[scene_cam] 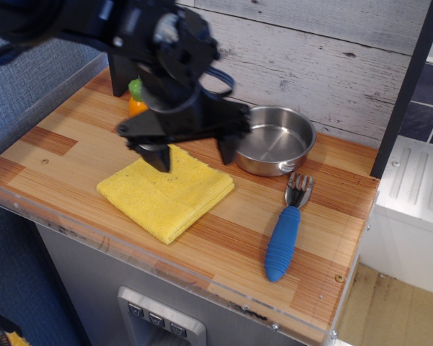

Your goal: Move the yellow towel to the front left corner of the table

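Note:
The yellow towel [162,193] lies folded flat on the wooden table [224,241], left of centre near the front edge. My black gripper [193,158] hangs open just above the towel's back edge. Its left finger points down over the towel and its right finger sits over the towel's back right corner. It holds nothing. The arm hides part of the towel's back edge.
A steel pan [276,148] stands at the back, right of the gripper. A blue-handled fork [284,236] lies in front of it. An orange toy with a green top [136,99] sits at the back left, mostly hidden by the arm. A black post [120,72] stands behind.

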Robot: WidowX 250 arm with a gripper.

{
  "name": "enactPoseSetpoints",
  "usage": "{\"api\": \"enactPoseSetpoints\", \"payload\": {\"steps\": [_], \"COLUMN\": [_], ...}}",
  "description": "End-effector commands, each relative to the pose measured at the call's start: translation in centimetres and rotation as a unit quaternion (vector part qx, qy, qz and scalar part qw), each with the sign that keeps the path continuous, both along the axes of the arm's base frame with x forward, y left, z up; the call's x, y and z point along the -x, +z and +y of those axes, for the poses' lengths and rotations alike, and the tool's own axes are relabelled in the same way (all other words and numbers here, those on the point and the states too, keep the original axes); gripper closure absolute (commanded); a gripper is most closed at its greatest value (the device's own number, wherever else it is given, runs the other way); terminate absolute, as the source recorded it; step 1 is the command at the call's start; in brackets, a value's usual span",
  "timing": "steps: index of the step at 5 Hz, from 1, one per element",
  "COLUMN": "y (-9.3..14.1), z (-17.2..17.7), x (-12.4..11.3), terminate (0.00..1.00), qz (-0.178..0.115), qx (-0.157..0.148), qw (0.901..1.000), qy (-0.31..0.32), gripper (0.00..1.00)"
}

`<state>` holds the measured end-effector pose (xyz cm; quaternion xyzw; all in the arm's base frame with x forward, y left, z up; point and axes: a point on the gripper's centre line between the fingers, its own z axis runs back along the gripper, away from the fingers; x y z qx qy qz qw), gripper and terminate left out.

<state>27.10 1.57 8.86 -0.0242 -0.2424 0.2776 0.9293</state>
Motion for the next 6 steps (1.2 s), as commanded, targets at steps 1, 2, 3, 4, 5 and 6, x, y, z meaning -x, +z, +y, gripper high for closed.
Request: {"api": "enactPoseSetpoints", "payload": {"steps": [1, 2, 3, 4, 5, 6], "y": [-2.1, -4.1, -5.6, -6.8, -7.6, -7.2], "z": [3.0, 3.5, 2.6, 1.6, 0.8, 0.5], "x": [-0.9, -1.4, -2.5, -3.1, -2.9, -2.3], "terminate": [0.0, 0.0, 0.0, 0.0, 0.0, 0.0], "qz": [0.008, 0.024, 0.038, 0.061, 0.08, 0.082], "qx": [0.002, 0.002, 0.003, -0.001, 0.014, 0.032], "qw": [0.9989, 0.9982, 0.9978, 0.9963, 0.9934, 0.9904], "qy": [0.047, 0.055, 0.054, 0.06, 0.081, 0.107], "gripper": [0.0, 0.0, 0.0, 0.0, 0.0, 0.0]}}
